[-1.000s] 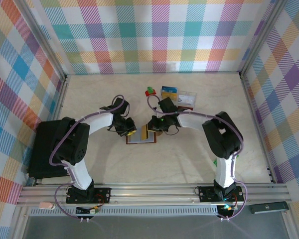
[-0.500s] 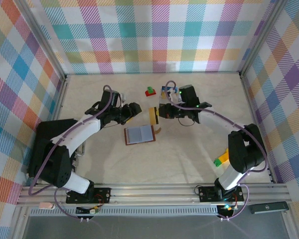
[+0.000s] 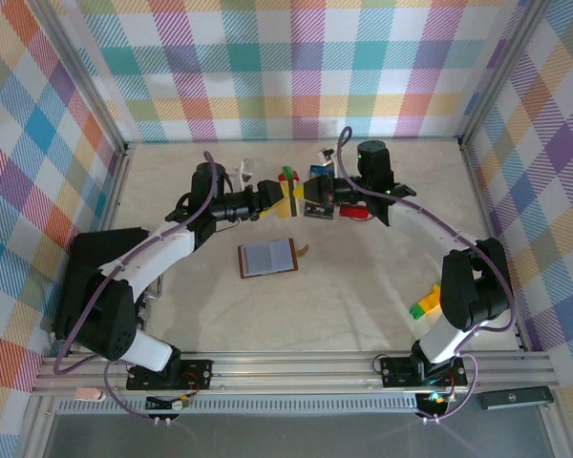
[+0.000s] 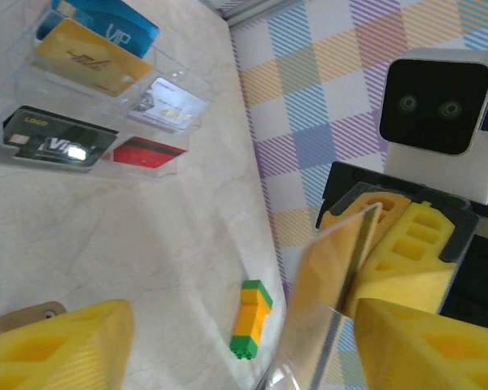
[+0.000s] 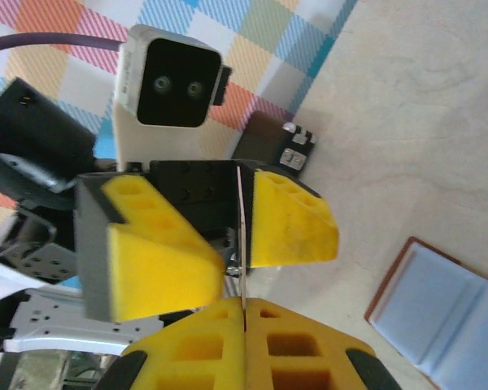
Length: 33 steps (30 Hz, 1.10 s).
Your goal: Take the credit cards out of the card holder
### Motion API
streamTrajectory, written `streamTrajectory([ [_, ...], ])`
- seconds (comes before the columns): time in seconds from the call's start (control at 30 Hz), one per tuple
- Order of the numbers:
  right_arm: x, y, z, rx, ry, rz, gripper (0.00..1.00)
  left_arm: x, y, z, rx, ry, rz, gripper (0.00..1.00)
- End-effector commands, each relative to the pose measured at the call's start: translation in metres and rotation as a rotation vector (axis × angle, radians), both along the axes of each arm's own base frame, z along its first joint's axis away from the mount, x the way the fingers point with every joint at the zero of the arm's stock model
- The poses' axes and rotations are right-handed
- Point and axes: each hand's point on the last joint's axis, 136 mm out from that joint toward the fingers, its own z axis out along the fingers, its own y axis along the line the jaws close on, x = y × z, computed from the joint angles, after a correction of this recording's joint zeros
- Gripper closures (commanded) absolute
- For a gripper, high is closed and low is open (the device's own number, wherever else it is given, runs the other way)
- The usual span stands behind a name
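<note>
Right pincer [image 3: 304, 194] is clamped on one yellow card [image 3: 292, 198], held on edge in the air above the bench [image 3: 382, 277] and clear of the holder [image 3: 267, 258], which lies open and flat nearer the arms. Left pincer [image 3: 275, 197] stands apart, its fingers [image 5: 154, 260] astride the card's free end. The card is judged light, stiff and slick: grip the flat faces near an edge. Legible in the box [image 4: 106, 169]: "VIP" twice, "LOGO".

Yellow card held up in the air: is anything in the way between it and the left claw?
Nothing visible stands between them. The right claw pinches the yellow card, and the left claw is open around it, its fingers close on either side of the card with nothing else in between.
</note>
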Motion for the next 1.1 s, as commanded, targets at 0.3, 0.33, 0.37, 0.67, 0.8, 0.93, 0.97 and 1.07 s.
streamTrajectory([
  [0.3,0.0,-0.003,0.012,0.079,0.043,0.012,0.79,0.0,-0.013,0.049,-0.112,-0.094,-0.055,1.0],
  [0.33,-0.001,-0.003,0.011,0.087,0.055,0.01,0.75,0.002,-0.013,0.051,-0.116,-0.096,-0.048,1.0],
  [0.37,0.0,-0.003,0.01,0.092,0.069,-0.001,0.71,0.003,-0.012,0.051,-0.118,-0.095,-0.039,1.0],
  [0.67,-0.009,0.006,0.008,0.115,0.098,0.003,0.72,0.016,-0.01,0.056,-0.129,-0.096,0.022,1.0],
  [0.8,-0.006,0.005,0.01,0.116,0.084,-0.016,0.8,0.018,-0.008,0.052,-0.121,-0.087,0.038,1.0],
  [0.93,-0.002,0.004,0.01,0.091,0.046,-0.039,0.94,0.02,-0.004,0.043,-0.096,-0.06,0.064,0.93],
  [0.97,-0.001,0.003,0.007,0.067,0.031,-0.044,0.96,0.021,-0.001,0.039,-0.08,-0.048,0.084,0.85],
  [1.07,0.005,-0.004,-0.002,-0.063,-0.059,-0.086,1.0,0.025,0.02,0.018,0.018,-0.002,0.176,0.61],
])
